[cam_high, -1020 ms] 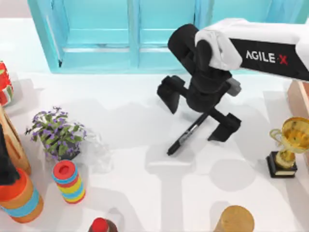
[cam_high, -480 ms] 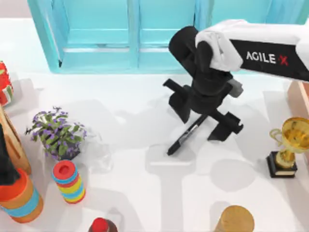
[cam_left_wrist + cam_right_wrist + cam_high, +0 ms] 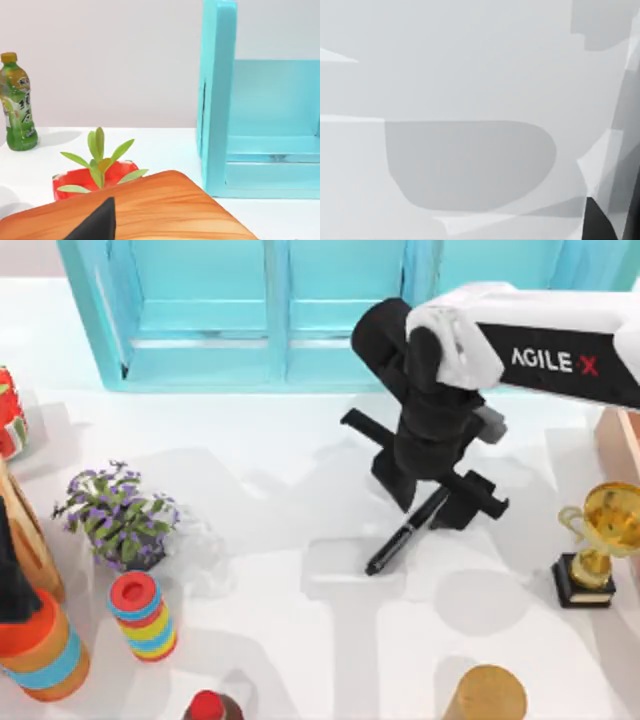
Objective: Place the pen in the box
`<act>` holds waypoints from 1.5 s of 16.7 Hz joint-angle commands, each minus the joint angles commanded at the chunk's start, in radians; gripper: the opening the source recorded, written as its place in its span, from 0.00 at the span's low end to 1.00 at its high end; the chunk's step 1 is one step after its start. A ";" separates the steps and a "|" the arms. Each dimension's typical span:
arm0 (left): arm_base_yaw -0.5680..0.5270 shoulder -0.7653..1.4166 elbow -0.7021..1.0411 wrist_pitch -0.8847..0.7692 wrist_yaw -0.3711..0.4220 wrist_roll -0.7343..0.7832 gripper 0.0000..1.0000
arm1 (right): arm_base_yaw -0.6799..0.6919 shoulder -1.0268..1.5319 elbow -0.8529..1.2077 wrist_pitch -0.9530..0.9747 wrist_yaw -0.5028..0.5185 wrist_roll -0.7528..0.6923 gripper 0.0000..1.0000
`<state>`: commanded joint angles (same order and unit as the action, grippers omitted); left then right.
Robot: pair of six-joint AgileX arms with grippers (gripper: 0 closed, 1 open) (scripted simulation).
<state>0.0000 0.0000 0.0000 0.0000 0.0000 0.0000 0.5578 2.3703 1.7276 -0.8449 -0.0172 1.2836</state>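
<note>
The slim black pen (image 3: pixel 398 542) lies slanted near the middle of the white table, its upper end between the fingers of my right gripper (image 3: pixel 432 504). That gripper reaches down from the right arm and has its fingers shut on the pen. A strip of the salmon-pink box (image 3: pixel 612 445) shows at the table's right edge, well to the right of the gripper. My left arm (image 3: pixel 12 575) is parked at the table's left edge; a dark tip of my left gripper (image 3: pixel 95 225) shows over a wooden surface (image 3: pixel 165 210).
A turquoise cabinet (image 3: pixel 270 320) spans the back. A gold trophy (image 3: pixel 598 540) stands just in front of the box. A purple-flowered plant (image 3: pixel 118 515), a striped can (image 3: pixel 143 615) and an orange-and-blue container (image 3: pixel 45 655) stand at the left. A wooden cylinder (image 3: pixel 487 695) sits at the front.
The right gripper's fingers have drawn together around the pen's upper end. The pen has shifted a little to the right and toward the front.
</note>
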 joint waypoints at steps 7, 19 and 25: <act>0.000 0.000 0.000 0.000 0.000 0.000 1.00 | -0.002 -0.081 0.032 -0.120 0.021 -0.040 0.00; 0.000 0.000 0.000 0.000 0.000 0.000 1.00 | -0.006 -0.141 0.279 -0.433 0.020 -0.039 0.00; 0.000 0.000 0.000 0.000 0.000 0.000 1.00 | -0.164 -0.198 0.214 -0.429 0.016 -0.066 0.00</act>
<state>0.0000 0.0000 0.0000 0.0000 0.0000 0.0000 0.3937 2.1722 1.9415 -1.2743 -0.0013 1.2175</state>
